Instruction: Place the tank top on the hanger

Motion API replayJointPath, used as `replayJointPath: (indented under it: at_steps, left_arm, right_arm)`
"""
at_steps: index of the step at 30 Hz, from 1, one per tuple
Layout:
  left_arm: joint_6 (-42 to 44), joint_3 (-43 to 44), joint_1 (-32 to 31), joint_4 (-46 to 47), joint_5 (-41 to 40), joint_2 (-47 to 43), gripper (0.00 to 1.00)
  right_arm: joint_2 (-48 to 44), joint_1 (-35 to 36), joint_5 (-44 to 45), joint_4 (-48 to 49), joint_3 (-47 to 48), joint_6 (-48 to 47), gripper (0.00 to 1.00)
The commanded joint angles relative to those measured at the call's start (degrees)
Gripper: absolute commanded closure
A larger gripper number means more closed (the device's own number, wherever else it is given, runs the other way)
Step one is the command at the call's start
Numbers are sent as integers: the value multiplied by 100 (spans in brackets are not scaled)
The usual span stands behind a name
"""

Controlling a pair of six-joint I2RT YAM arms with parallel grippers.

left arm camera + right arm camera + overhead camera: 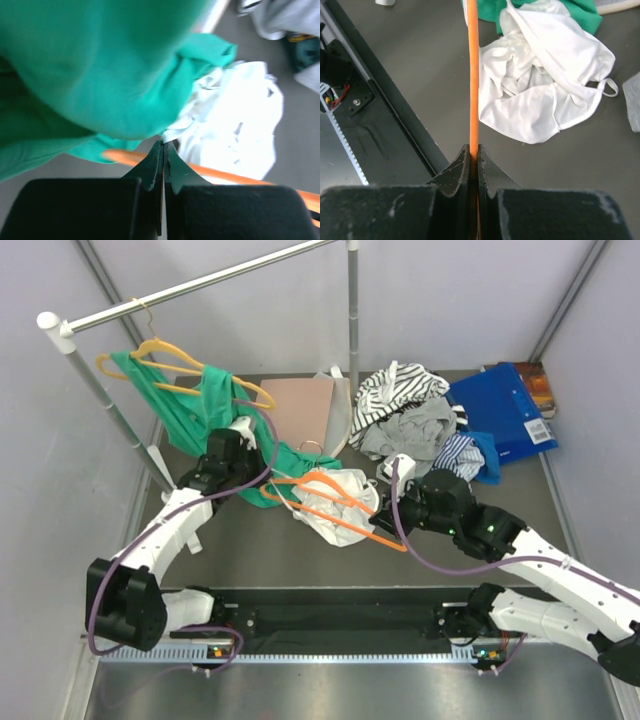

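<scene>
The white tank top (345, 502) lies crumpled on the grey table, mid-centre. The bright orange hanger (330, 508) lies across it, its hook towards the green garment. My left gripper (262, 478) is at the tank top's left edge, under the hanging green cloth. In the left wrist view it (164, 144) is shut with a bit of white fabric (240, 115) pinched at the tips, and the hanger bar (220, 174) runs behind it. My right gripper (383, 518) is shut on the hanger's bar (473, 75). The fingertips (474, 147) clamp it, with the tank top (545, 90) beyond.
A green garment (200, 400) hangs on a paler yellow-orange hanger (165, 352) from the metal rail (200, 285). The rail's upright pole (352, 330) stands at the back. A striped shirt (400, 390), grey clothes (410, 430), a blue folder (505, 410) and a tan bag (300, 410) lie behind.
</scene>
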Motion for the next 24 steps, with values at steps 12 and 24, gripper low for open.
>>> replayJointPath:
  at_steps: [12,24]
  left_arm:
    - [201,500,-53,-414,367,-737,68]
    - [658,526,-62,-625,865,-1711,11]
  right_arm:
    - [-152,242,7,1197,30,303,100]
    - [-214,269,95,1161,13,320,100]
